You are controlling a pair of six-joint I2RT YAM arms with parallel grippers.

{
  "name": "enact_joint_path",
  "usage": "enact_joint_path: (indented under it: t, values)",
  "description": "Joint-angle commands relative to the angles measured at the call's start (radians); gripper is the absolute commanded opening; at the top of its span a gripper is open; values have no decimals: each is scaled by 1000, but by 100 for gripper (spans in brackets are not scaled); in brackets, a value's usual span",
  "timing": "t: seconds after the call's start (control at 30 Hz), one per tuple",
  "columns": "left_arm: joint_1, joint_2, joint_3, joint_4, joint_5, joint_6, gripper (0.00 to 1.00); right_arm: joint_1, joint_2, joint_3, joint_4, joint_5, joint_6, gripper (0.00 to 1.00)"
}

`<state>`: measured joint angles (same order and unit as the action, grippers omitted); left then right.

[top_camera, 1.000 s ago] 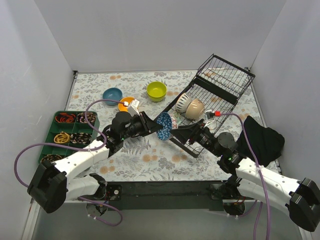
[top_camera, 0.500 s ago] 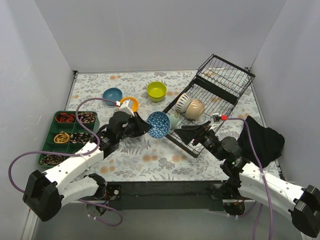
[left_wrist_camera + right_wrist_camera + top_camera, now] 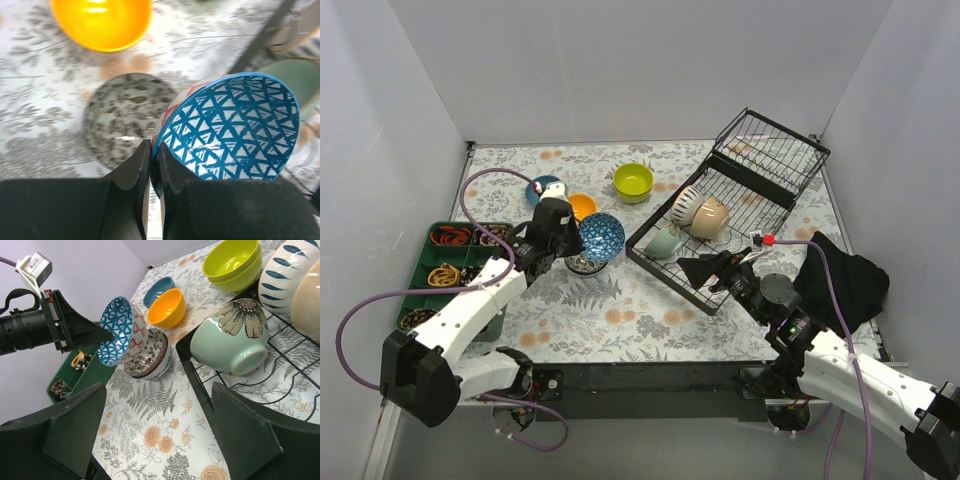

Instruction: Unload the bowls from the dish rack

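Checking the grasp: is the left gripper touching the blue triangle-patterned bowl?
Touching. The left wrist view shows the left gripper pinching the rim of the blue triangle-patterned bowl, one finger on each side of the wall.

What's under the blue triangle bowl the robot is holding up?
A speckled brown-and-white bowl sits on the flowery tablecloth below the left gripper's blue triangle-patterned bowl. One edge is hidden behind the held bowl.

bright, even overhead light, soft shadows
white glare on the orange bowl (image 3: 100,20); left wrist view blurs toward its top, blue patterned bowl (image 3: 235,130) sharp; right wrist fingers (image 3: 60,435) dark and soft.
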<state>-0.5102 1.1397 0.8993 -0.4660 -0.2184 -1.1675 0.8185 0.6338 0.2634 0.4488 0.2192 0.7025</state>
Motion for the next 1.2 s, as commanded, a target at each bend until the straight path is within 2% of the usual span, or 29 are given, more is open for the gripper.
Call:
enact_joint_path:
  t: [0.0,0.47,0.6,0.63,0.73,0.77,0.87,1.0,1.07,1.17]
  values:
    - [83,2,24,-51,-13,71,0,-1,-23,10,-12,42,-37,94]
    - [208,101,-51,55,137,101,1,1,7,2,-13,48,-32,93]
    - [216,107,-60,69,182,103,15,-1,24,7,-13,42,-32,93]
    - [216,106,-66,73,186,103,21,-1,27,8,-13,42,-34,93]
    - [216,97,-72,75,182,104,30,-1,30,10,-13,46,-35,93]
    - [216,94,-76,76,180,103,37,-1,30,10,-13,49,-37,93]
    - [217,75,-82,75,162,103,48,-1,27,14,-21,58,-51,93]
    - [217,42,-92,75,136,106,55,-2,26,48,-90,112,-81,93]
    - [217,19,-99,76,119,103,56,-1,30,77,-140,134,-106,94]
    - [217,-6,-106,75,105,103,59,-1,46,131,-229,204,-135,98]
